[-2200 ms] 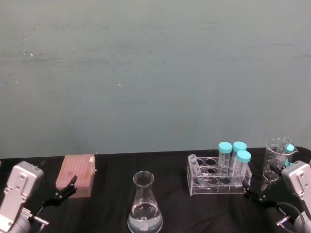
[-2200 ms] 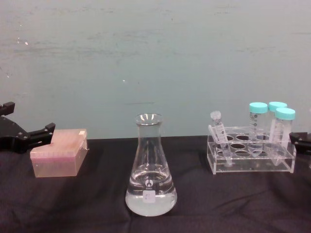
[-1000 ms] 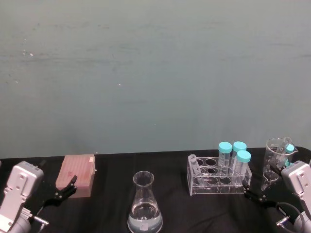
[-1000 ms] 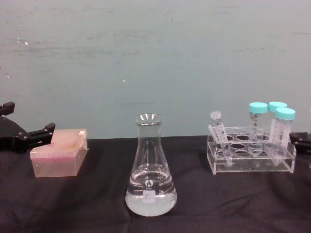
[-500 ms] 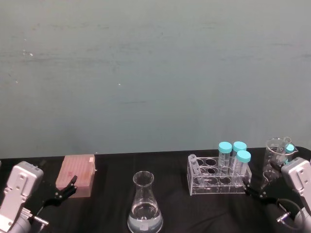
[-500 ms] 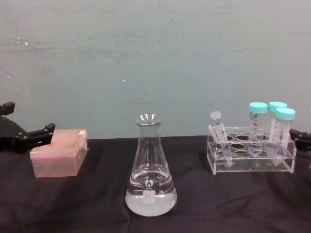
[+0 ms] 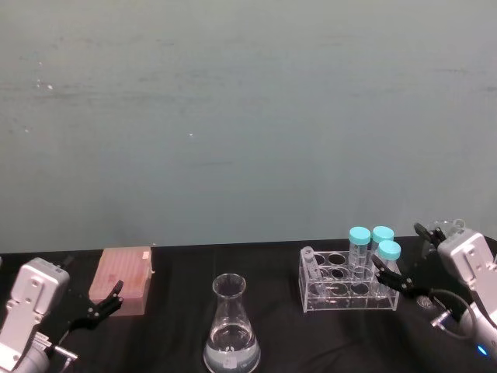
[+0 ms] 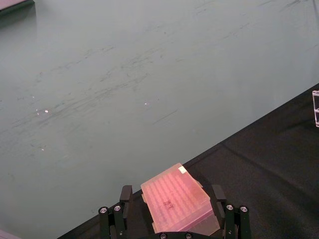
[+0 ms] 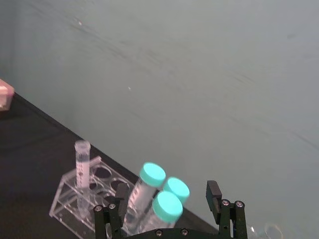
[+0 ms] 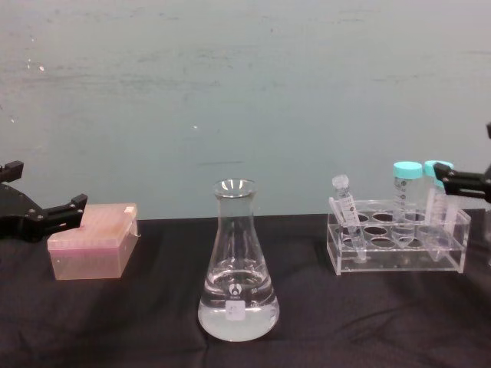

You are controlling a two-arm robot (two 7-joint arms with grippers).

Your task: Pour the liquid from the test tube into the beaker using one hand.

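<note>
1. Hovering beside the right end of a clear plastic rack (image 10: 399,253), the right gripper (image 9: 162,195) hangs with its fingers spread wide and nothing between them. We see it level with the teal caps there.
2. From the chest view, one black finger (image 10: 460,179) crosses in front of the rightmost of three teal-capped tubes (image 10: 406,195) standing in the rack. We cannot tell whether it touches the cap.
3. The test tube (image 10: 347,215), slim and clear, leans in a hole at the rack's left end, well apart from that gripper. We cannot tell if it holds anything.
4. The flask (image 10: 236,253) stands upright on the black tabletop (image 10: 115,322), left of the rack and nearer the robot. Its neck is uncovered, a small white label (image 10: 234,309) sits low on its wall, and clear fluid (image 10: 238,320) lies in its wide base.
5. The left gripper (image 8: 172,193) sits low at the tabletop's left edge, fingers apart and empty. It points at a pink box (image 10: 90,245) that rests near its fingertips.
6. Flask, rack and box line up across the dark cloth before a plain grey-green wall, with the flask between the other two and touching neither.
</note>
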